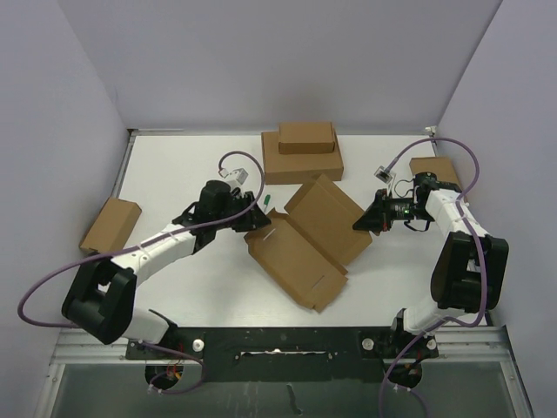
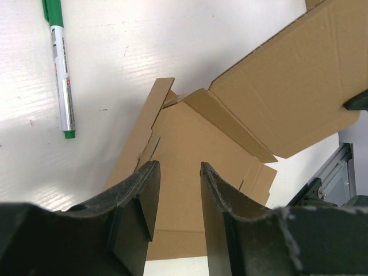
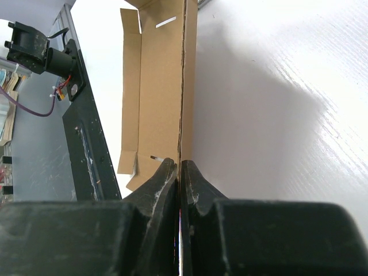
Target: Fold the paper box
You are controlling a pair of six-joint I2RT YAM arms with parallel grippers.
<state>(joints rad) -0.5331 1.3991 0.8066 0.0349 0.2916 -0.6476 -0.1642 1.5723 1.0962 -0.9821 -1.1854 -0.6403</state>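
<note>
the paper box (image 1: 294, 261) is found near the middle of the white counter (image 1: 174, 170), between the two arms. its base panel is laid flat and its lid panel (image 1: 326, 213) is tilted up along the far right side. the outer edge of that lid is pinched by the right end effector (image 1: 361, 222). in the right wrist view the fingers (image 3: 164, 178) are seen pressed together on the thin cardboard, which is viewed edge-on. the left end effector (image 1: 251, 222) is held at the box's left corner. in the left wrist view its jaws are seen partly apart, with nothing clamped between them, and the base and a narrow side flap (image 2: 144, 132) are visible past the gap. a green pen (image 1: 266, 201) is lying on the counter just beyond that corner, apart from the cardboard. a wide brown box (image 1: 302, 164) with a smaller box (image 1: 306, 137) stacked on it is set at the far edge. one small box (image 1: 111, 224) is placed at the left edge and another (image 1: 433, 168) at the right.
</note>
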